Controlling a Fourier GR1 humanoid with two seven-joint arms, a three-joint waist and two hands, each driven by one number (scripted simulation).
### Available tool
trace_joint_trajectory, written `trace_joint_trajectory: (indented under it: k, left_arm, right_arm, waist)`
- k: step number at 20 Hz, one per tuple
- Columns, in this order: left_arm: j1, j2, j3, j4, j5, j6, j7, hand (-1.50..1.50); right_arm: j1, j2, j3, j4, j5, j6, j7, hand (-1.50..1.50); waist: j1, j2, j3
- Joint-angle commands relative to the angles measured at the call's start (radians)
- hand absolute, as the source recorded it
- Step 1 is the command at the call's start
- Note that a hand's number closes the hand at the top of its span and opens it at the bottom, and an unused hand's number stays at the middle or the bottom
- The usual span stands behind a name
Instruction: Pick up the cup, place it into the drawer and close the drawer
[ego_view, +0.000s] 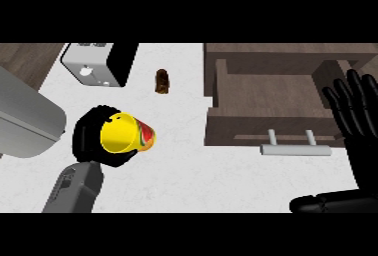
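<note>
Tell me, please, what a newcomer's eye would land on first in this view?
The bright yellow cup at centre-left stands out, tilted and gripped by the left hand. At upper right the wooden drawer stands open, its silver handle facing the robot. The right hand rests open at the right edge.
</note>
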Motion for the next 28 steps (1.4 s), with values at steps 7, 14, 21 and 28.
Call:
trace_joint_trajectory:
  k: [7,14,21,28]
  left_arm:
    - [-0.031,-0.070,-0.185,-0.419,0.088,0.207,0.343,1.50]
    - [-0.292,-0.024,-0.105,-0.400,0.094,0.265,0.554,1.50]
    - [-0.380,-0.070,-0.242,-0.359,-0.008,0.463,0.546,1.50]
    - [-0.568,-0.071,-0.209,-0.224,-0.012,0.475,0.635,1.50]
  right_arm:
    - [-0.018,-0.010,-0.044,0.110,-0.028,0.034,-0.074,-1.50]
    - [-0.043,-0.014,-0.027,0.065,-0.011,0.017,-0.028,-1.50]
    - [0.008,-0.004,-0.013,-0.012,-0.014,0.010,0.009,-1.50]
    - [-0.059,-0.017,-0.040,0.046,-0.021,-0.003,0.021,-1.50]
  waist:
    - [-0.011,0.005,-0.001]
    - [-0.017,0.007,-0.001]
    - [-0.022,0.006,-0.001]
    - [-0.020,0.007,-0.001]
